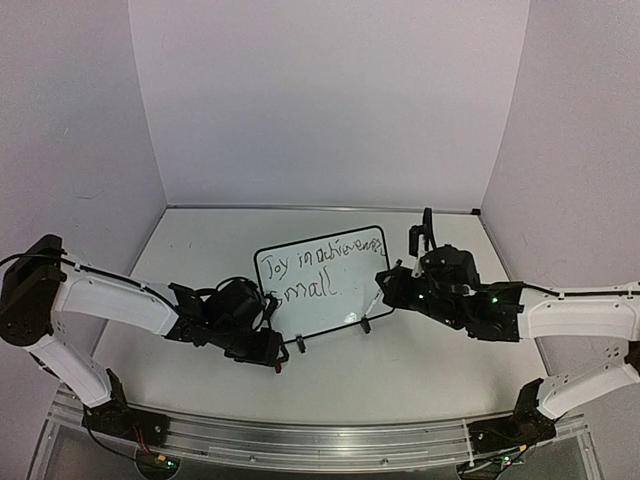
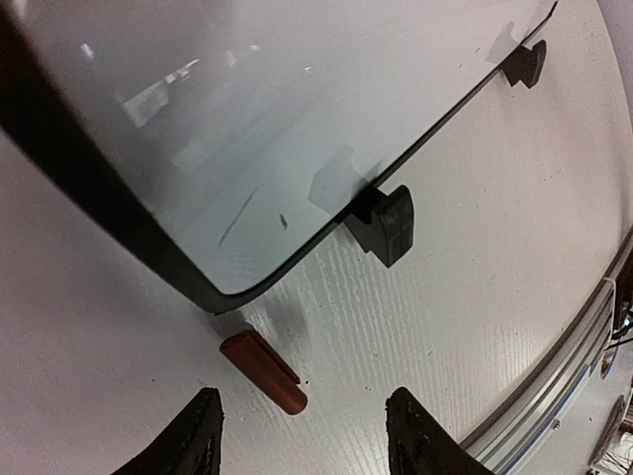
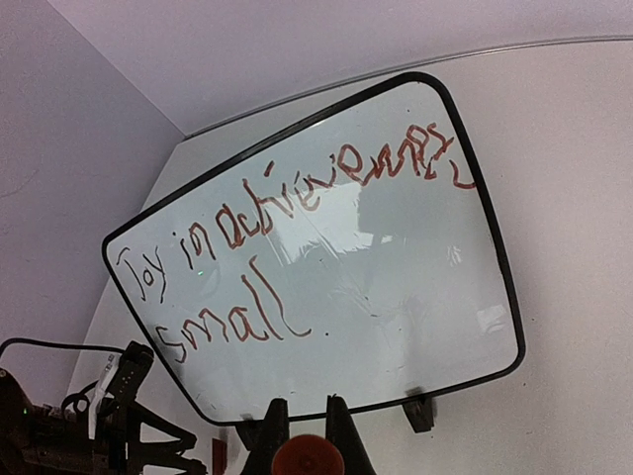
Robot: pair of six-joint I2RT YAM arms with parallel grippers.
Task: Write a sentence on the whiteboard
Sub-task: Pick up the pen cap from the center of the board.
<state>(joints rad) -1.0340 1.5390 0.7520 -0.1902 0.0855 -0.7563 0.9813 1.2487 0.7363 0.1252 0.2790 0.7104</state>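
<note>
White table [image 1: 200, 250], left fingers [image 2: 188, 435] spread near red cap [image 2: 262, 371], right fingers [image 3: 272, 426] pinching marker [image 3: 309, 460].

White table [image 1: 200, 250], whiteboard [image 1: 320, 285] standing on it, red cap [image 2: 263, 371] beside its corner

The whiteboard [image 1: 335, 300], glossy white in a thin black rounded frame, stands propped on two black clip feet [image 1: 300, 345] mid-table [image 1: 200, 240]. Red handwriting begins "Joy in"; below it, "small".

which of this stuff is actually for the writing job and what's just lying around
For the job: whiteboard, red marker in right end effector.
Lying about: small red cylinder, maybe a cap, near open left end effector.
</note>
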